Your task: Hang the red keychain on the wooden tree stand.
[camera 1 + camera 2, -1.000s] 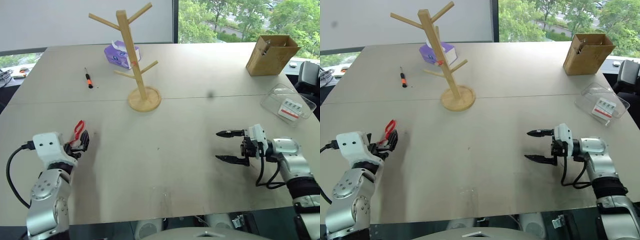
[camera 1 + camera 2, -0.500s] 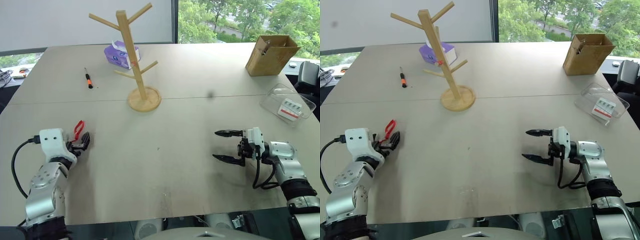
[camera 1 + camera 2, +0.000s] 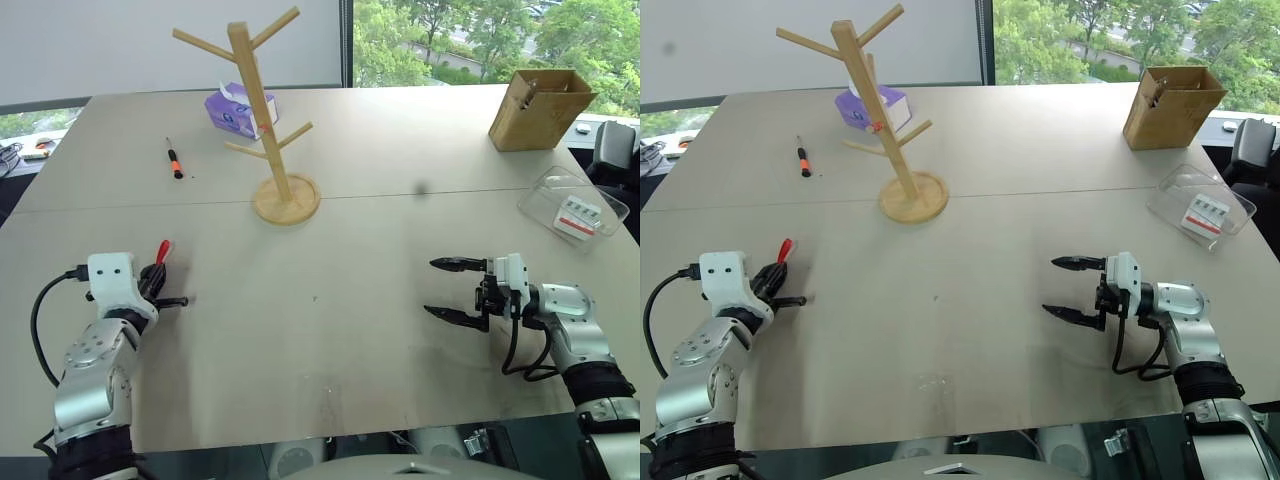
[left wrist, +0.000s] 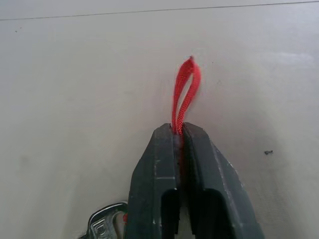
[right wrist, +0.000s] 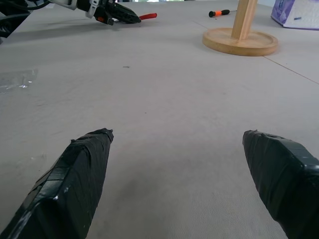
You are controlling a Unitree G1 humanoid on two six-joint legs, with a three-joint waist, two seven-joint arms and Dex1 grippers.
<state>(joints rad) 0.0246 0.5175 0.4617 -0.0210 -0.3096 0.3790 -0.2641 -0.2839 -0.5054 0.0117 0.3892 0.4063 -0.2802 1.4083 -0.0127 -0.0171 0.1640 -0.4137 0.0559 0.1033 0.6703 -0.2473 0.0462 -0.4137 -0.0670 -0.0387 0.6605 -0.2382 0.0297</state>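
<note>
The left hand [image 4: 179,130] is clenched on the red keychain [image 4: 185,92] at the near left of the worktop [image 3: 330,330]; the strap loop pokes out past its fingertips, and what looks like the key sits beneath. The right hand [image 3: 446,289], near right, is spread and grasps nothing. The wooden tree stand [image 3: 262,120] stands far off, left of centre.
</note>
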